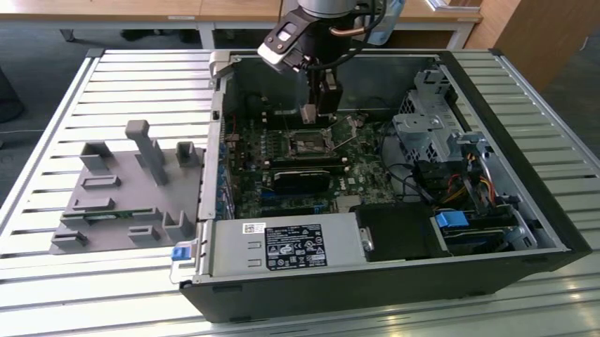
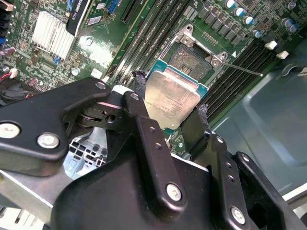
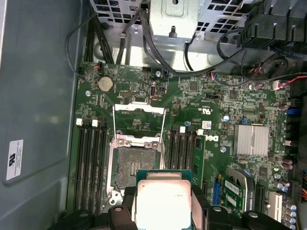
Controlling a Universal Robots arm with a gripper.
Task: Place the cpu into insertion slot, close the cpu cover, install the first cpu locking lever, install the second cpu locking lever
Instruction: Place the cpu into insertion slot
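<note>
Silver-grey cpu pinched by its edges, held close over the insertion slot, not yet seated.
Jaws clamp two opposite sides of the chip, leaving its underside free, likely so it can go down flat onto the green board. In the first wrist view, the cpu cover is swung back, leaving the dark socket bare.

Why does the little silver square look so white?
In the first wrist view, light glares off the small flat silver-grey square chip, washing its top pale; in the second wrist view it looks duller, mottled grey; in the exterior view, the pale slatted metal table glares brightest.
</note>
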